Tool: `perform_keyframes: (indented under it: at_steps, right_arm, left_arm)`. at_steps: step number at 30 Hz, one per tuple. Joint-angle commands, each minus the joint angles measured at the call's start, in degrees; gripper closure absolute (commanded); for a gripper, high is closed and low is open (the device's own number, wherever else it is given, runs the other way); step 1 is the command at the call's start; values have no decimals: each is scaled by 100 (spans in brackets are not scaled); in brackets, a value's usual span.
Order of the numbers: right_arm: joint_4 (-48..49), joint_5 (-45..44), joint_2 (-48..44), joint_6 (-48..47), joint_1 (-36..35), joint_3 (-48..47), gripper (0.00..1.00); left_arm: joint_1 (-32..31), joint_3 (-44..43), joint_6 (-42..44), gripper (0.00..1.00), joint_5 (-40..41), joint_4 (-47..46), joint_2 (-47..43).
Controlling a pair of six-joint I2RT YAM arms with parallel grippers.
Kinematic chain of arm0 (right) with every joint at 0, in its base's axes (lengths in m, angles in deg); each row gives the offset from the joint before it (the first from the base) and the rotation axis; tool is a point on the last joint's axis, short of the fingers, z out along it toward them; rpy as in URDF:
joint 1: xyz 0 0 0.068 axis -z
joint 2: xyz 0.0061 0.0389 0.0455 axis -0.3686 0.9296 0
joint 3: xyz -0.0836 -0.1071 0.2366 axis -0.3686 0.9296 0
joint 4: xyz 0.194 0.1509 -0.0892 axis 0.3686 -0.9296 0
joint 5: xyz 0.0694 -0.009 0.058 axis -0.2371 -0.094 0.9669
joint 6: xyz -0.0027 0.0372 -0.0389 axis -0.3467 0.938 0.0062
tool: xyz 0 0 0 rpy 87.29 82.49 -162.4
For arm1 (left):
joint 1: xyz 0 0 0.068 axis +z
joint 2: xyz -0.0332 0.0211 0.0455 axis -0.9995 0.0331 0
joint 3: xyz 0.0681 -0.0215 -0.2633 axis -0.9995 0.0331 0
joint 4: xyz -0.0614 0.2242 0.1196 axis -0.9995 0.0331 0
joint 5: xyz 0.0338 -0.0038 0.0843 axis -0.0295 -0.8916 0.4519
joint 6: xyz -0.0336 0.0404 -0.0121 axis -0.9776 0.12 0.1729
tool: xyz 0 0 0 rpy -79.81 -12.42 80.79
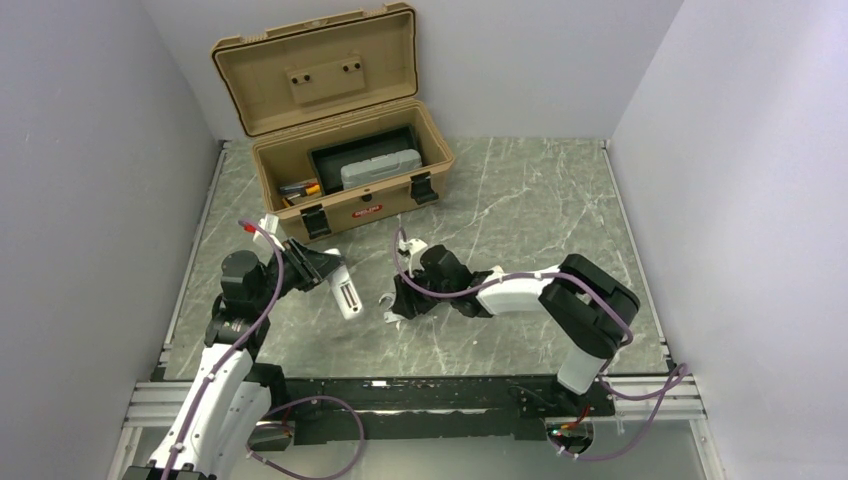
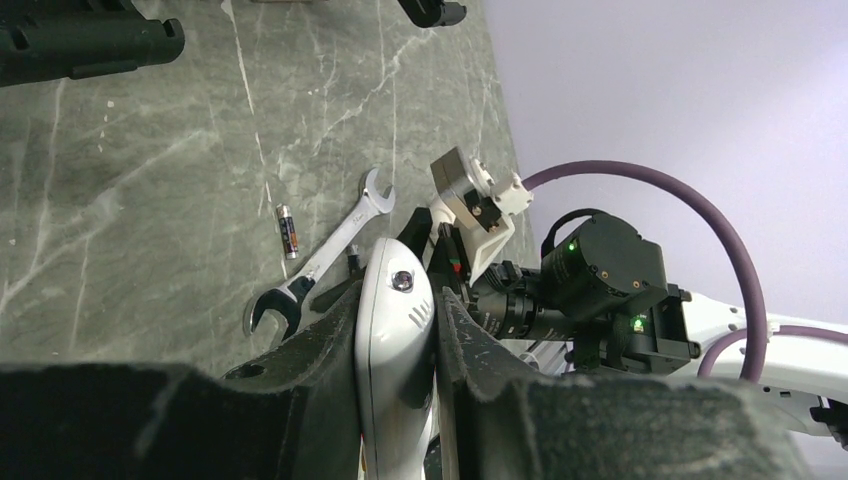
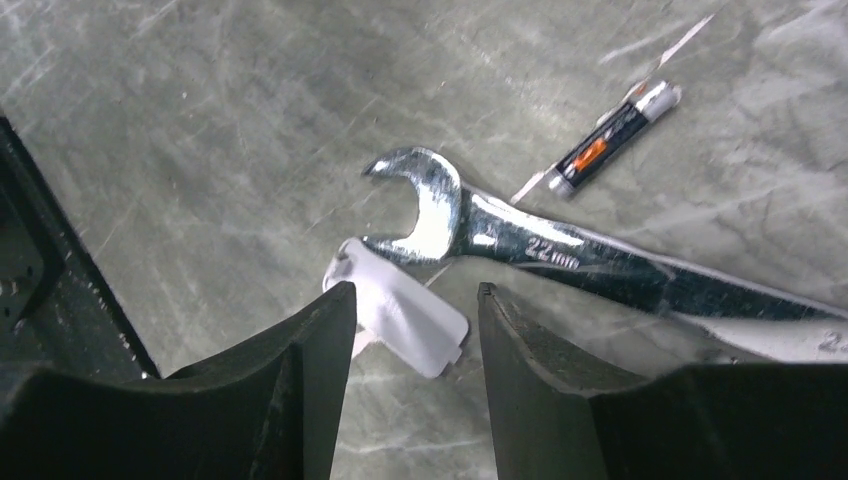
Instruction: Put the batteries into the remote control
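Gaping toolbox [image 1: 345, 207] holding grey case [image 1: 380, 168]

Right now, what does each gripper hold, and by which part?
The left gripper clamps the remote control across its front and back faces. The right gripper, open above the small white piece, holds nothing.

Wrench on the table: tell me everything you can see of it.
The wrench is a double open-ended spanner in bright polished metal, with 22mm stamped on the shank near one head. It lies flat on the grey marbled table. In the right wrist view that head's lower prong meets or overlaps a small white plastic piece; which one is on top is unclear. A black and orange battery lies beside the shank, apart from it.
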Motion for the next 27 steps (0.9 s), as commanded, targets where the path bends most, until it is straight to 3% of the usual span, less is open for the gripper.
perform_keyframes:
  at_steps: [1,11,15,22,27]
  right_arm:
    - [71,178,-354,162,-8,441,49]
    - [292,265,-690,333,-249,883,49]
    - [101,-272,-756,368,-266,831,49]
    - [-693,-1173,-557,269,-231,242,39]
    - [-348,-534,-303,83,-207,113,39]
  left_arm:
    - [44,-59,-33,100,-137,-325,-35]
    - [54,57,-177,100,-236,-541,23]
    - [55,52,-167,100,-256,-497,18]
    - [64,45,-174,100,-256,-491,20]
    - [69,52,-160,100,-257,-463,38]
